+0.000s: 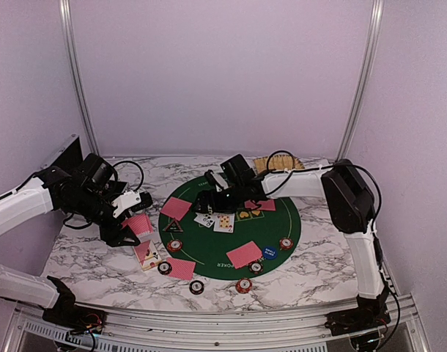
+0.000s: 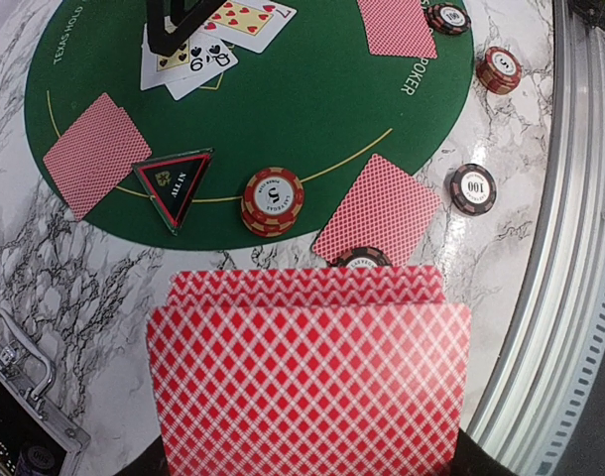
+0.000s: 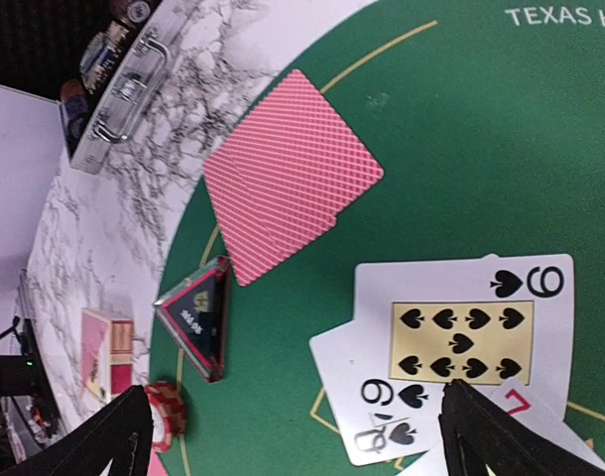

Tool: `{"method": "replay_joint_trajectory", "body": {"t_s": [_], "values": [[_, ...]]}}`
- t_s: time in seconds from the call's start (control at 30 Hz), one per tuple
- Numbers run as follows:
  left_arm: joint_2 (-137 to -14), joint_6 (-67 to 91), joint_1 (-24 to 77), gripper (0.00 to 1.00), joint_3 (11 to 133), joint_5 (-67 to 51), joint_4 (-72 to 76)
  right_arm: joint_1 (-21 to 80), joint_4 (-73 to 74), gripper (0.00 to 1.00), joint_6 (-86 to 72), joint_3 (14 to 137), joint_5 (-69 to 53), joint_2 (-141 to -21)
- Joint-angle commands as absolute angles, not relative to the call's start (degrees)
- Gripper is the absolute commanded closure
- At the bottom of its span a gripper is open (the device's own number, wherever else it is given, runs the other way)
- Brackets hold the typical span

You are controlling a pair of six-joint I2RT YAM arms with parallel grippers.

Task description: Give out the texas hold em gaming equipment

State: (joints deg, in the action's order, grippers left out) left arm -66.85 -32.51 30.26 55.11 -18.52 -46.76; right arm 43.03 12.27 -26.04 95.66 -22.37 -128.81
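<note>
Red-backed playing cards [image 2: 307, 382]: stack, lower centre of the left wrist view. My left gripper [image 1: 127, 229] is pinching it above the worktop [image 1: 84, 253], probably as dealing stock. Face-up cards [image 3: 461, 337]: lying on the green mat [image 2: 312, 109]. My right gripper [image 1: 209, 199] is hovering spread above them, holding nothing.

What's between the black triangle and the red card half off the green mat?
A red-and-white chip stack sits between triangle and card, shown in the left wrist view.
</note>
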Motion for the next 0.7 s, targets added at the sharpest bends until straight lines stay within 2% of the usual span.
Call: {"method": "replay_joint_trajectory", "body": {"t_s": [0.0, 0.2, 0.67], "values": [[-65.8, -32.5, 29.9, 1.00, 55.7, -19.3, -45.8, 44.1, 5.6, 0.01, -32.7, 94.4, -28.4, -121.1], [-66.0, -32.5, 29.9, 1.00, 56.1, -19.0, -45.8, 48.3, -0.3, 0.01, -41.8, 91.9, -35.1, -118.3], [-65.6, -32.4, 29.9, 1.00, 56.1, -18.8, -45.4, 55.5, -13.5, 0.01, -55.5, 93.1, -45.1, -125.1]]}}
